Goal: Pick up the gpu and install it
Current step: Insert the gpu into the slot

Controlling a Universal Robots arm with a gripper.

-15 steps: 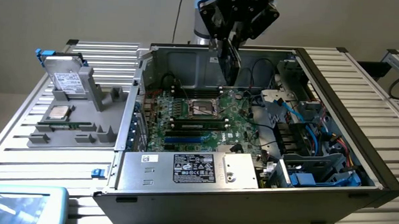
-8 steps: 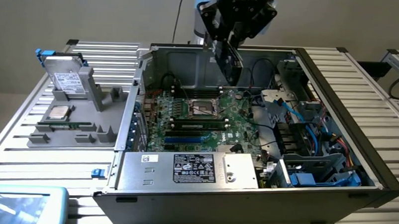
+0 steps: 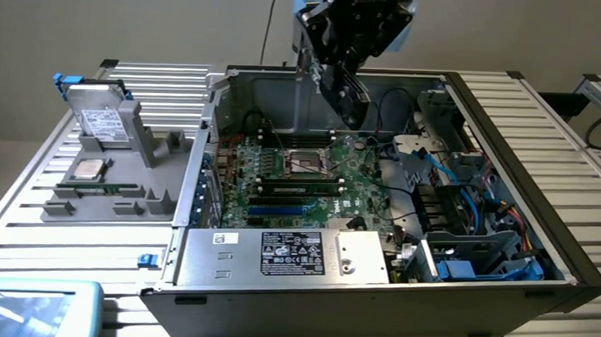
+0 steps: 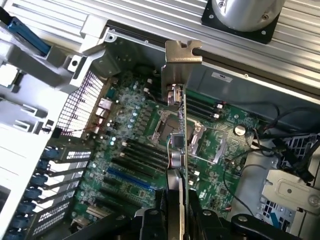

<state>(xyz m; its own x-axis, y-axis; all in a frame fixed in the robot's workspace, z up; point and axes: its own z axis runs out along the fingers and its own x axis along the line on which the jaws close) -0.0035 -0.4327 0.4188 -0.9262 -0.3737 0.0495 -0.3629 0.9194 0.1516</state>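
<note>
So the gripper [image 3: 332, 71] has the gpu [image 3: 341, 96] pinched between its fingers, and the card is up in the air over the open computer case [image 3: 355, 316], not touching anything inside. In the exterior view the card hangs down from the gripper, tilted a bit, over the back part of the case and above the motherboard [image 3: 280, 164].

The wrist view looks straight along the card. The fingers [image 4: 150, 222] clamp it on both flat sides, so the gpu [image 4: 176, 141] shows up edge-on as a thin strip running away from the gripper [image 4: 175, 220]. Its silver bracket [image 4: 182, 51] is at the far end, well away from the fingers. In that view the bracket lines up near the case's back wall, and the card's edge passes over the processor socket [image 4: 165, 127] on the motherboard [image 4: 130, 145].

Lower in the case, black memory slots [image 3: 300, 187] sit empty just in front of the socket [image 3: 306, 163]. The power supply [image 3: 288, 254], with its label, fills the front corner.

Off to the exterior view's left, a grey tray [image 3: 109, 203] sits on the slatted table [image 3: 58, 239] beside the case. A hard drive [image 3: 100, 120] stands upright in it, well apart from the gripper.
</note>
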